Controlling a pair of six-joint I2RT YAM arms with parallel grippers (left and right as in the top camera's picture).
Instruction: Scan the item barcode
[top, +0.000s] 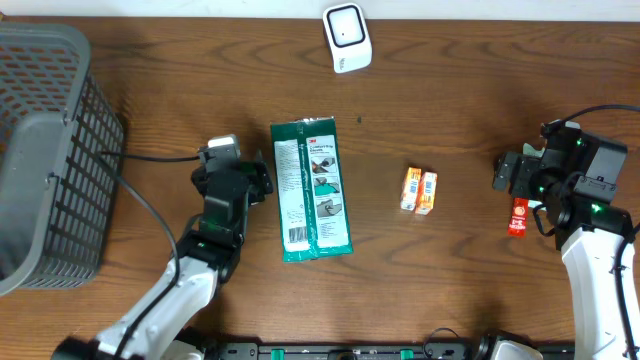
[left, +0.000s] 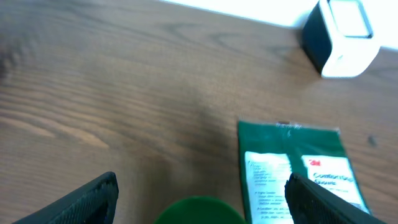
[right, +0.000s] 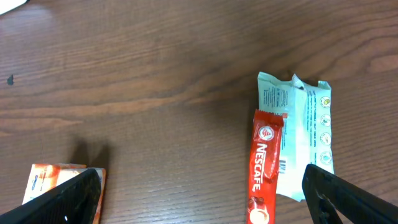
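A: Where do I have the left arm?
B: I see it reaching in from the near edge and leaning toward the middle, wrist raised. On my wrist view the left gripper has its jaws spread wide, one finger in each bottom corner.
A: And the right arm?
B: Mine shows it standing at the near right corner, wrist bent inward; the right gripper is spread just as wide
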